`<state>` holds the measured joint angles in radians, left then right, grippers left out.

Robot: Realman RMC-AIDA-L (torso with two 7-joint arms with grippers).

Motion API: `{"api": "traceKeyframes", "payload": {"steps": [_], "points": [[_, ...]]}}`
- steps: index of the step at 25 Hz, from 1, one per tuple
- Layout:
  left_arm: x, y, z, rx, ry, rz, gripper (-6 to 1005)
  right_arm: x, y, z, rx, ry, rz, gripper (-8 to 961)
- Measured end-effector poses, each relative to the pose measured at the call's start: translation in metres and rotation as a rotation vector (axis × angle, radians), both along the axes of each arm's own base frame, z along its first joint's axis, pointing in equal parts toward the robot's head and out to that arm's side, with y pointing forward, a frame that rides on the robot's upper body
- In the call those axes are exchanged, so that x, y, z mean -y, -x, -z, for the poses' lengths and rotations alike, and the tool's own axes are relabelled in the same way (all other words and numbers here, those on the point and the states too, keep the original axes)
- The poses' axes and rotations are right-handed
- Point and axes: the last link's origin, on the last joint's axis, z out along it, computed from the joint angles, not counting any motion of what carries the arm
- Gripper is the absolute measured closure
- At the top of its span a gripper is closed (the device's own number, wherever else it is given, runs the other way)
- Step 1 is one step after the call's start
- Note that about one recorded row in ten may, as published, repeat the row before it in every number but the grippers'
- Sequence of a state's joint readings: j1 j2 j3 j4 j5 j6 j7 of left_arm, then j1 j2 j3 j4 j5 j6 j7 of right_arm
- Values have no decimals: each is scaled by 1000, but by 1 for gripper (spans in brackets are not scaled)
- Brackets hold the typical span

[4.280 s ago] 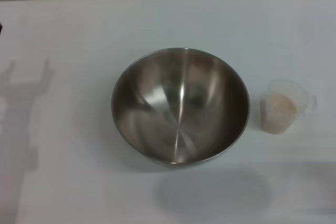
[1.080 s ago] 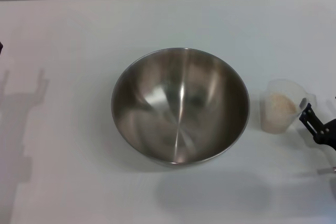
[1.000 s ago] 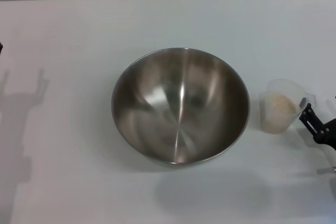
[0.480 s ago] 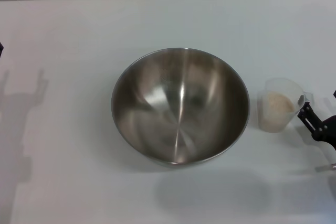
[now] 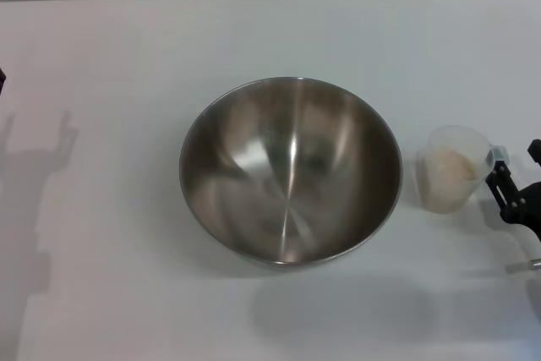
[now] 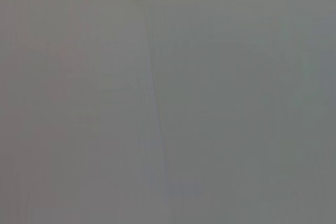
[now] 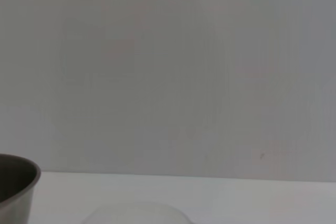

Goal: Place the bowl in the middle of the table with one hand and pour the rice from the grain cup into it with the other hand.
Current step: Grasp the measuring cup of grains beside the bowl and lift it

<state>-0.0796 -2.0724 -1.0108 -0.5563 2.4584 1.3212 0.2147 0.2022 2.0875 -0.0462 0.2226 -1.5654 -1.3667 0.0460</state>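
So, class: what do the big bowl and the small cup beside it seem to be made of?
The bowl: metal, likely stainless steel, with a brushed sheen, bright streaks and reflections inside. The grain cup: probably clear plastic, translucent, since the pale rice shows through its wall. The right gripper is at the cup's handle side.

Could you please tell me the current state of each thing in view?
bowl: upright, empty, mid-table.
grain cup: upright, right of the bowl, apart from it.
rice: all inside the cup.
right gripper: at the cup's handle side.
left gripper: only a sliver at the table's left edge.
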Motion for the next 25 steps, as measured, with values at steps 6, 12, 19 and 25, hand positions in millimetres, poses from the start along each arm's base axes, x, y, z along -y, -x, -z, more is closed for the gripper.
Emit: {"api": "traceKeyframes", "payload": {"steps": [6, 12, 19, 25], "points": [[0, 0, 0, 0, 0, 0, 183, -1, 1, 1, -5, -2, -2, 416], [0, 1, 1, -5, 6, -2, 183, -2, 3, 1, -6, -2, -7, 646], [0, 1, 1, -8, 8, 1, 183, 0, 4, -4, -14, -36, -15, 939], [0, 1, 1, -8, 9, 0, 183, 13, 18, -24, -48, -174, -126, 940]]}}
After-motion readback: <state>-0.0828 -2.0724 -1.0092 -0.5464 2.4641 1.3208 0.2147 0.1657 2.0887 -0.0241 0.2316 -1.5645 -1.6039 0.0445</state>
